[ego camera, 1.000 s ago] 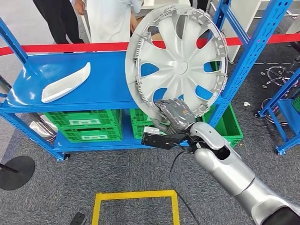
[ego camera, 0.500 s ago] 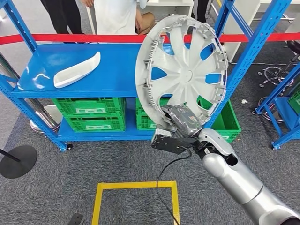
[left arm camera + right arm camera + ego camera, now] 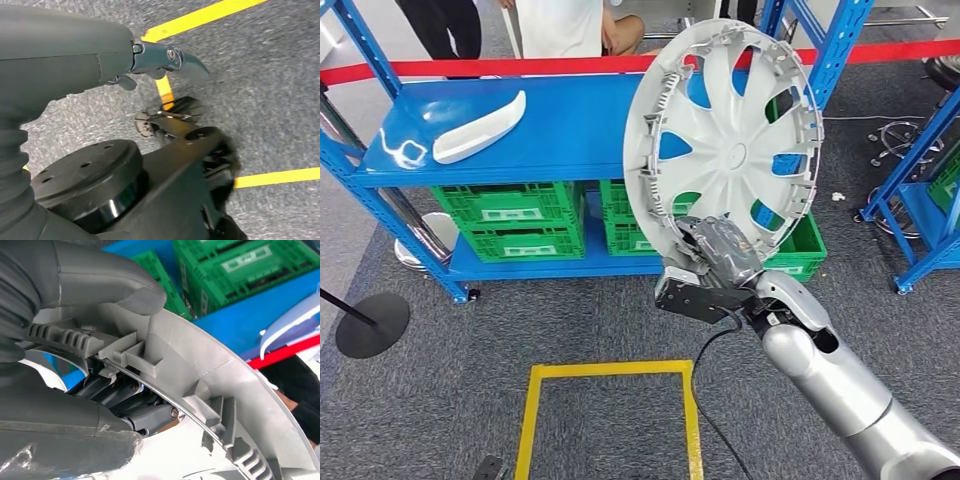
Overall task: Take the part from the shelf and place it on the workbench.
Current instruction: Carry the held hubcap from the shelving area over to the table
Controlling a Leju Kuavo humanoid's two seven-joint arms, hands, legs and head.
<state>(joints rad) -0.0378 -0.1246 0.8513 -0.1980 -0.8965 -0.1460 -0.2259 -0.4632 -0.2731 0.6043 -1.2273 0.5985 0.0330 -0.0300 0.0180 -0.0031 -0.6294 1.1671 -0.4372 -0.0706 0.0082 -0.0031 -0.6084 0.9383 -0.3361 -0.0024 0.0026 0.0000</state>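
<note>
Head view: the blue shelf rack (image 3: 546,130) spans the scene, its upper deck carrying a white curved trim piece (image 3: 480,126), with green crates (image 3: 509,232) below. In front of the rack's right end, clear of the deck, the grey wheel cover (image 3: 731,150) is held up in the air, on edge and tilted, ribbed inner face toward the camera. Being round, it has no long axis. The right hand (image 3: 712,250) pinches its lower rim, thumb (image 3: 124,287) over the edge, darker fingers behind. I judge that a grip this low on a wide disc could let it pivot or slip, or strike the rack's upright while being carried. The left hand (image 3: 166,55) hangs over the floor; whether it is spread or curled I cannot tell.
</note>
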